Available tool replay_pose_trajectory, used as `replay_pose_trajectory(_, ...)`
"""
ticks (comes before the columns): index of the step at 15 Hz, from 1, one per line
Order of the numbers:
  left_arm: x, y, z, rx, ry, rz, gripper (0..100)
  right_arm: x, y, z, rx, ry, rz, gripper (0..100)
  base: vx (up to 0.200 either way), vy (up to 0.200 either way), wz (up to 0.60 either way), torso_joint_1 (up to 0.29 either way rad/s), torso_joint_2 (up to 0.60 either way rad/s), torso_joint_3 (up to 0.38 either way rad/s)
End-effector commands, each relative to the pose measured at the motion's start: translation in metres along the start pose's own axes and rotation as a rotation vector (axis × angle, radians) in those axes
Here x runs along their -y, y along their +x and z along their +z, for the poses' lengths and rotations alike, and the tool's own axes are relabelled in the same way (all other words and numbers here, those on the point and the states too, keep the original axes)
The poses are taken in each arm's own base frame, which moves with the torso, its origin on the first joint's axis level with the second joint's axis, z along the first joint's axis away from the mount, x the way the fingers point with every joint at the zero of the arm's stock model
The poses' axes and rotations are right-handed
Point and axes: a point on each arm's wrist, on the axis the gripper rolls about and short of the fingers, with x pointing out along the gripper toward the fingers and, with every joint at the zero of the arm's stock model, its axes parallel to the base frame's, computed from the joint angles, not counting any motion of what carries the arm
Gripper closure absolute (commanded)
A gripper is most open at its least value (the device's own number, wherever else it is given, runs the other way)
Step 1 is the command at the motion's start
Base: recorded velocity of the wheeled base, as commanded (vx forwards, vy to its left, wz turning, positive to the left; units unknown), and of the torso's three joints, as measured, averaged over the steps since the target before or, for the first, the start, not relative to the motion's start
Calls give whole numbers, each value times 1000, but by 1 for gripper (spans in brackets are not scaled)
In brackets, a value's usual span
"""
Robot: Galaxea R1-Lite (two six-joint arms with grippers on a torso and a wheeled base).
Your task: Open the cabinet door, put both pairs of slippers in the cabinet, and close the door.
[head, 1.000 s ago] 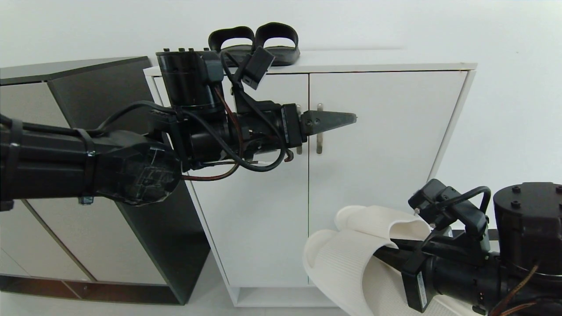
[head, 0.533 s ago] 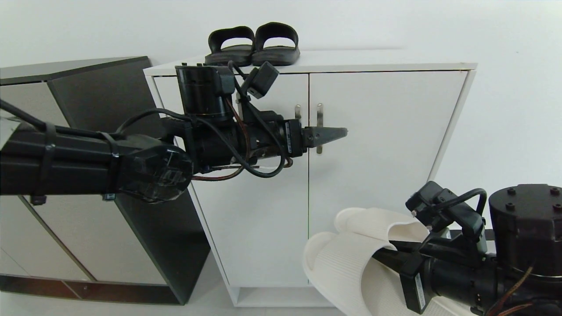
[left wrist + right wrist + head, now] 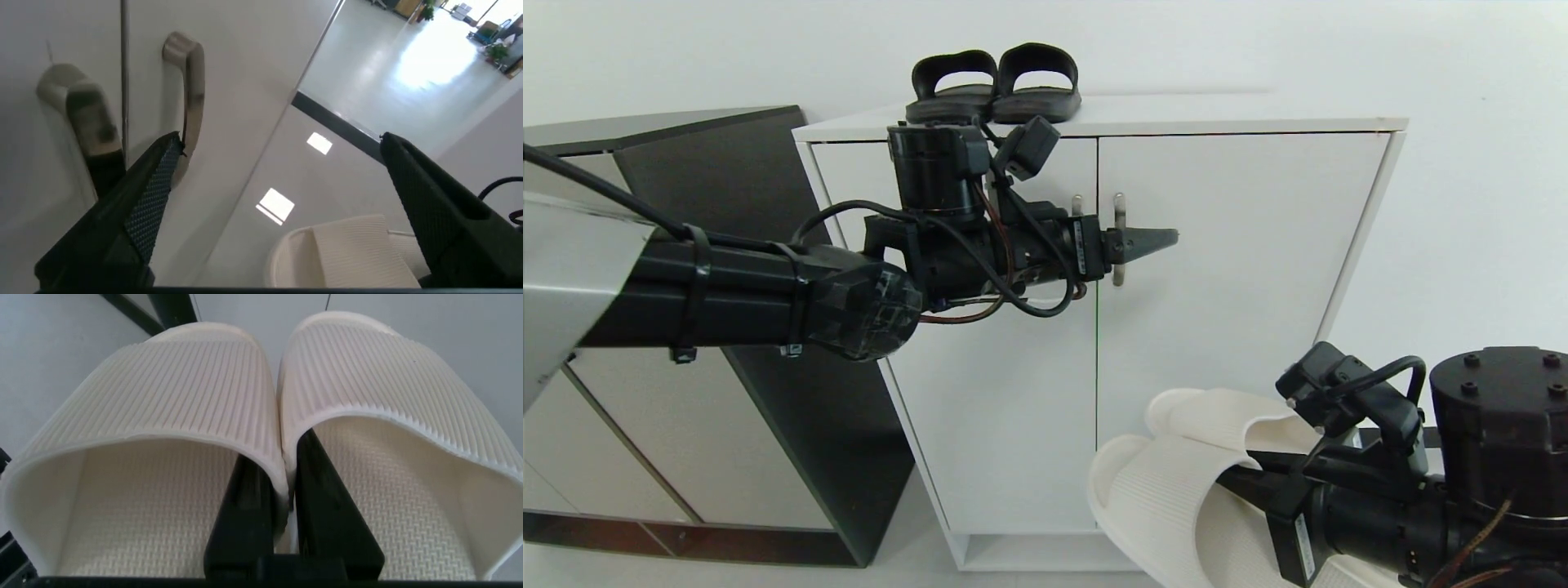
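We see the cabinet (image 3: 1258,114), white, w/ both doors shut. L door (image 3: 1005,408) and R door (image 3: 1233,286) meet at a middle seam, and each has an upright metal handle just beside it. The black slippers (image 3: 996,82) sit side by side on the cabinet top, toward its L end.

Our L hand (image 3: 1168,238) is up at handle height in front of the doors. It points toward the R side and crosses in front of the R handle (image 3: 1118,208). In the L wrist view its fingers (image 3: 139,212) stand wide apart. One fingertip is right by the R handle, but we can't tell if it touches. The L handle (image 3: 82,106) is just across the seam.

Our R hand (image 3: 282,469) is low, in front of the bottom part of the R door, and clamped on the white slippers (image 3: 1168,490). One finger goes into each slipper and the two pinch the inner side walls together. The pair is held side by side, toes pointing away from the wrist toward the cabinet. The slippers are near the door; contact can't be told.

A dark cabinet (image 3: 768,163) stands right against the white one's L side. The floor (image 3: 392,90) is pale and glossy.
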Motion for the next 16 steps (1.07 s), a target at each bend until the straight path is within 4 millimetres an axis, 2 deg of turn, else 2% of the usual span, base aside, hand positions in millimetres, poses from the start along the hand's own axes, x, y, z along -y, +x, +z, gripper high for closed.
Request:
replay_pose_trajectory(1, -6, 8, -6, -8, -5, 9, 0, 0, 0, 0, -1, 0, 1, 100, 0, 0, 0, 0, 0, 0)
replay_pose_trajectory(2, -7, 9, -7, -10, -5, 9, 0, 0, 0, 0, -1, 0, 1, 100, 0, 0, 0, 0, 0, 0)
replay_pose_trajectory(3, -6, 9, -8, -11, -5, 8, 100, 0, 1, -1, -4, -1, 0, 100, 0, 0, 0, 0, 0, 0)
replay_pose_trajectory(9, 1, 1, -6, -12, 24, 3, 100, 0, 0, -2, -9, -2, 5, 100, 0, 0, 0, 0, 0, 0)
replay_pose_trajectory(12, 20, -14, -7, -31, 21, -24, 100, -1, -2, -2, -4, 0, 32, 100, 0, 0, 0, 0, 0, 0)
replay_pose_trajectory(16, 44, -28, -10, -20, 35, -70, 100, -4, -21, -12, -12, -45, 191, 100, 0, 0, 0, 0, 0, 0)
